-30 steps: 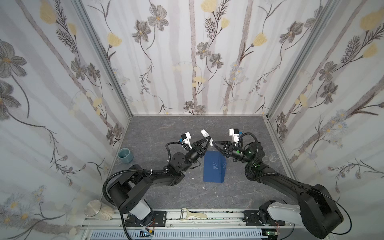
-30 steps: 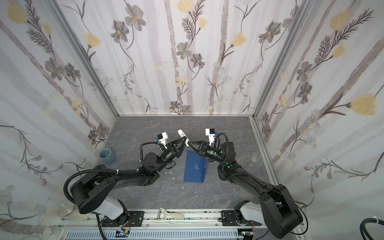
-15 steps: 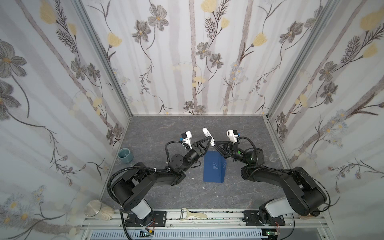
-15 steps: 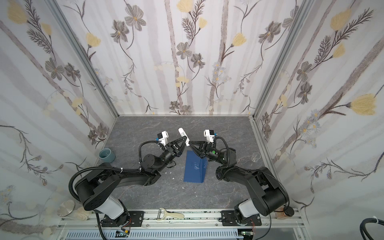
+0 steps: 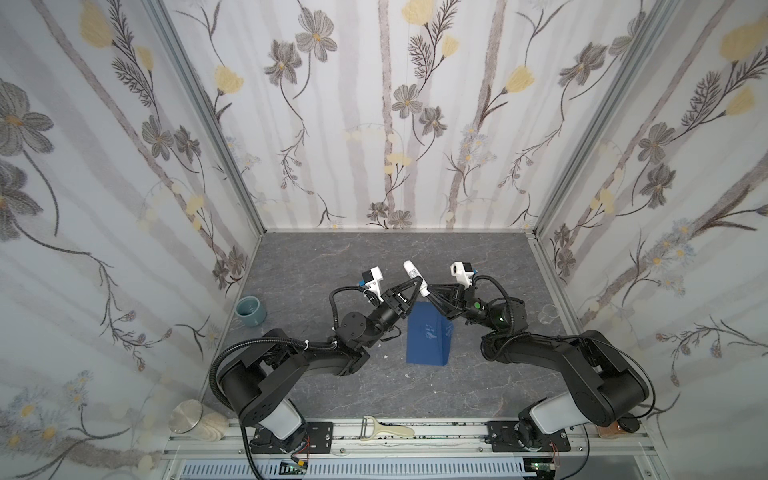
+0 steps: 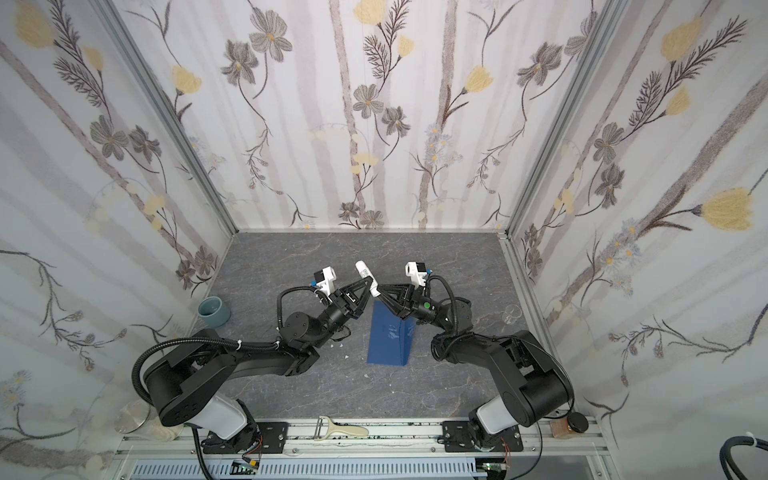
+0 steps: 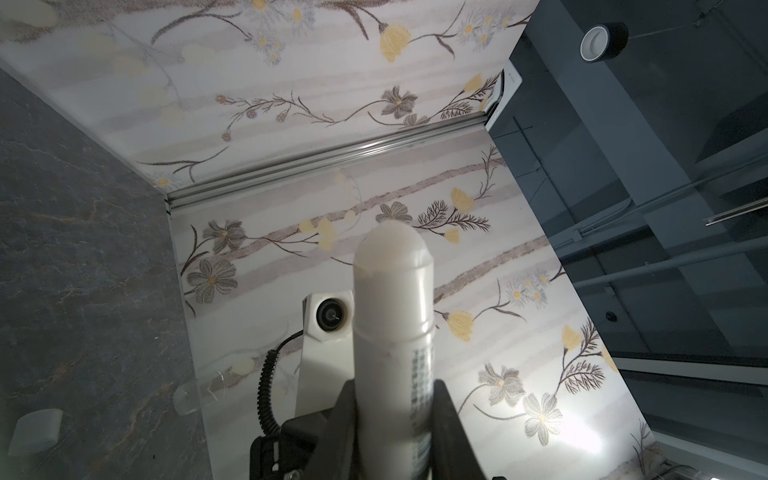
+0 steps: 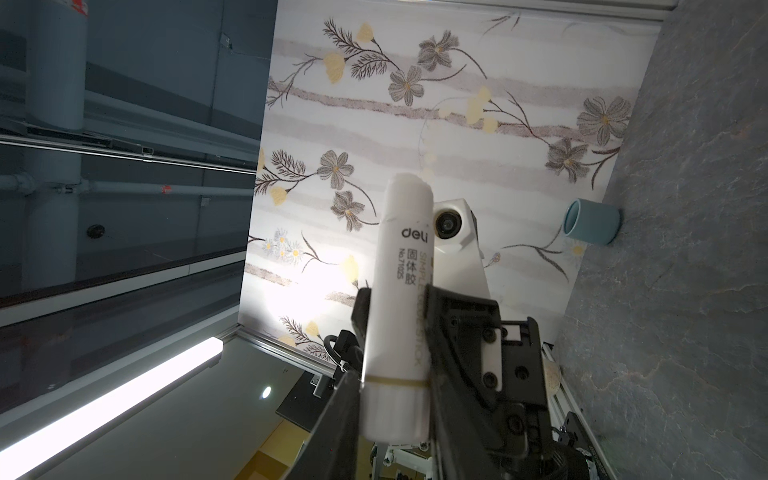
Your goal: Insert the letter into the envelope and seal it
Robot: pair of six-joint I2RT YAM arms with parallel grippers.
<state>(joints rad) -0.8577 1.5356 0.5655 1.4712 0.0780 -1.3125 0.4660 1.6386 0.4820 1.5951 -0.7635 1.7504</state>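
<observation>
Moved: right arm's shoulder folded inward since earlier
Left arm: stretched forward, left tool (image 5: 419, 285) clamping glue stick (image 5: 413, 272)
Right arm: right tool (image 5: 430, 291) at stick's base, grip unclear
Below: envelope (image 5: 430, 338) under both tools

Two black jointed arms (image 5: 299, 357), white base sections (image 5: 282, 417), white wrist cameras (image 5: 375, 277), ribbed cables (image 5: 217, 365)

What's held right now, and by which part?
The uncapped glue stick. The left gripper clamps its labelled barrel; the right gripper flanks its twist base, but whether it grips cannot be told.
</observation>
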